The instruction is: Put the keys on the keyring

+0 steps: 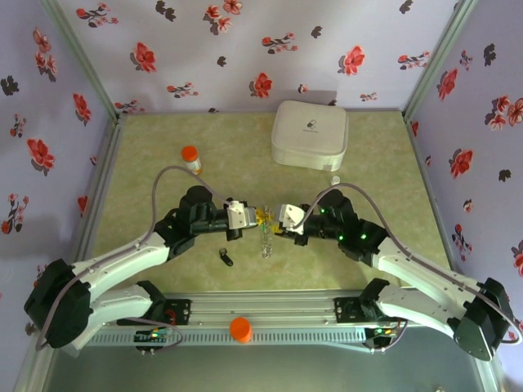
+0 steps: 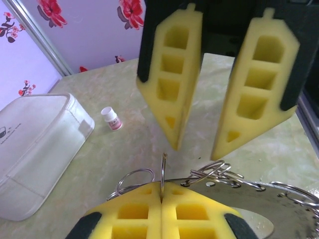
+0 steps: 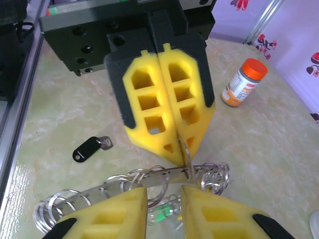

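Top view, grippers: left gripper (image 1: pixel 245 219) and right gripper (image 1: pixel 282 220) meet almost tip to tip over the middle of the counter (image 1: pixel 147 163).
Top view, keyring: the keyring (image 1: pixel 265 242) hangs between them as a limp silver strand. Whether its low end rests on the counter is too small to tell.
Top view, loose key: black key (image 1: pixel 227 258) lies flat on the counter, near the strand but apart from it.
Left wrist, left gripper: left gripper (image 2: pixel 162 186) has its pads pressed together, pinching one thin loop of the keyring (image 2: pixel 209 170) edge-on.
Left wrist, right gripper: right gripper (image 2: pixel 196 152) is spread, with its tips just above the cluster of loops and nothing between them.
Right wrist, right gripper: right gripper (image 3: pixel 163 191) is spread and straddles the loops of the keyring (image 3: pixel 149 174). A green key (image 3: pixel 159 215) lies below the gap.
Right wrist, left gripper: left gripper (image 3: pixel 180 154) is closed on a single wire.
Right wrist, black key: black key (image 3: pixel 91 148) is off the ring and untouched.
Risk, slip: the hold is on one thin wire between soft foam, so a sideways tug from the right gripper would likely twist or pull it free and drop the strand.
Risk, wrong catch: the loops are bunched (several overlap), so closing here could clamp two at once or trap the green key.
Risk, collision: the tips are very close, so a small misalignment would bump foam on foam and shift the pinched loop.
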`<state>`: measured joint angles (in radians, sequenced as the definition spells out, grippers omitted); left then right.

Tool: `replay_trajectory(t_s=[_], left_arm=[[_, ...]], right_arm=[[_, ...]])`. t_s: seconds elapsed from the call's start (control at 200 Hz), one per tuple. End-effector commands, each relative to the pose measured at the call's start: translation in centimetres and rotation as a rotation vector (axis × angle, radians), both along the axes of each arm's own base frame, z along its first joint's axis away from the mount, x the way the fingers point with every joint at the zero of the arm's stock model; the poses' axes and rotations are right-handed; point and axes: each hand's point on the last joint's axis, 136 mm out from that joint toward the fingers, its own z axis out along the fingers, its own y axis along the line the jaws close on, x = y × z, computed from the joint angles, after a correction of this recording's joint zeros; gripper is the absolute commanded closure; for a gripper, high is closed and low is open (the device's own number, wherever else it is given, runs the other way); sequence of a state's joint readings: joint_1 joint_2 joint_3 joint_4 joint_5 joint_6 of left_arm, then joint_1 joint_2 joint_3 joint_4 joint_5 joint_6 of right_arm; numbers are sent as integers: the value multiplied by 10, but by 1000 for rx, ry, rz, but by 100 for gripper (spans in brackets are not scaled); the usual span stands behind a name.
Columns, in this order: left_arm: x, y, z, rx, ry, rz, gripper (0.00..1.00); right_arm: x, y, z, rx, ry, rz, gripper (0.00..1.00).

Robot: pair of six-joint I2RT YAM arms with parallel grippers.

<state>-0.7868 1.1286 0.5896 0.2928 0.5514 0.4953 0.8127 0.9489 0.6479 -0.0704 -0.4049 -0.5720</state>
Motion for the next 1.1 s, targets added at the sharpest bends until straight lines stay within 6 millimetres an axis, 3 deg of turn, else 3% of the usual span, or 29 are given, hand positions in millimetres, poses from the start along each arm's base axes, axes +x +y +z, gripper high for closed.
replay_trajectory(t_s=[0.0,0.49,0.675,0.79,1.095], left_arm=[[-9,-6,9,-51,1,-54,100],[-17,-10,5,-29,-26,-100,100],[-20,-12,4,-24,-31,-112,100],[-20,-12,6,-29,-35,-112,100],[-18,-14,12,-59,-67,-95,95]], right_arm=[[9,5,19,36,-42,-30,76],[4,11,19,44,-29,-2,79],[1,13,18,40,-26,16,88],[-1,13,15,30,-19,22,100],[-11,17,14,35,23,70,100]])
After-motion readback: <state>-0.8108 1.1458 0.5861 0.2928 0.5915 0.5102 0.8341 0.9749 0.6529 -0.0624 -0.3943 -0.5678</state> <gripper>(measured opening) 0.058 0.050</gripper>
